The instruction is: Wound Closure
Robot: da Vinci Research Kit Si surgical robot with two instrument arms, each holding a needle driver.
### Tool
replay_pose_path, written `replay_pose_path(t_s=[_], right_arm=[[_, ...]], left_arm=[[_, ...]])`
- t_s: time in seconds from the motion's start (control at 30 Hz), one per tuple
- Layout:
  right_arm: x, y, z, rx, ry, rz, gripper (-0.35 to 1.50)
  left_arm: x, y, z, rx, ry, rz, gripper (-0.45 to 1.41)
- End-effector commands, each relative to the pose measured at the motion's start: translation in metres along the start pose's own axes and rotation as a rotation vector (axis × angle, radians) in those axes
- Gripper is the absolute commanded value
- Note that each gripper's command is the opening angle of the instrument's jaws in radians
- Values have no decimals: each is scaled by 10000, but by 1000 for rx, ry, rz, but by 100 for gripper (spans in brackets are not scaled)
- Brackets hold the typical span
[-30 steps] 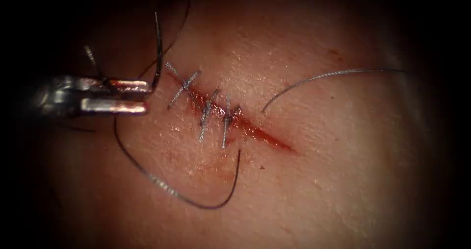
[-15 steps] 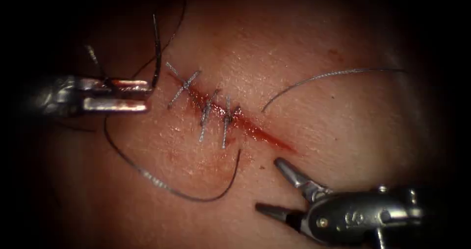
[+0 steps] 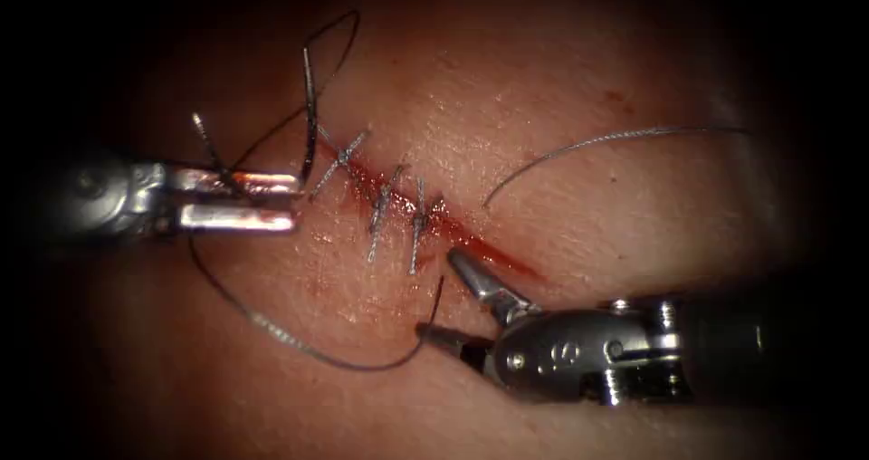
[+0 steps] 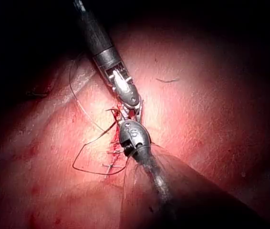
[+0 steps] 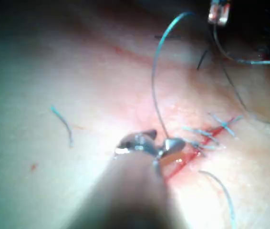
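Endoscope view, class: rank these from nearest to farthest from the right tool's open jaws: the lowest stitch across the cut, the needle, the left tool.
Measured from the right tool, jaws open, holding nothing:
1. The lowest stitch, just up and left, across the cut.
2. The needle, upright at the cut's upper-left end, held near one end.
3. The left tool, far left, shut on the needle.

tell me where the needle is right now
In the endoscope view the needle stands upright left of the cut, held near its lower end by the left tool.
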Motion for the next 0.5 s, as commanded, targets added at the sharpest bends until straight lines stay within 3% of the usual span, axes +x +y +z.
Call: replay_pose_path(t_s=[0.03,0.1,0.13,0.2,0.23,0.5], right_arm=[[1,-8,10,-5,2,5,106],[1,-8,10,-8,0,5,101],[1,-8,10,-4,4,5,76],[0,-8,8,32,24,-7,-17],[-1,-8,5,54,30,-21,-35],[-2,-10,-37,81,14,-37,-35]], left_arm=[[-5,2,6,-1,1,-1,-45],[-5,2,6,-1,1,0,-45],[-5,2,6,-1,1,0,-45],[-5,2,5,-2,1,0,-45],[-5,2,5,-2,2,0,-45],[-5,2,5,-2,2,0,-45]])
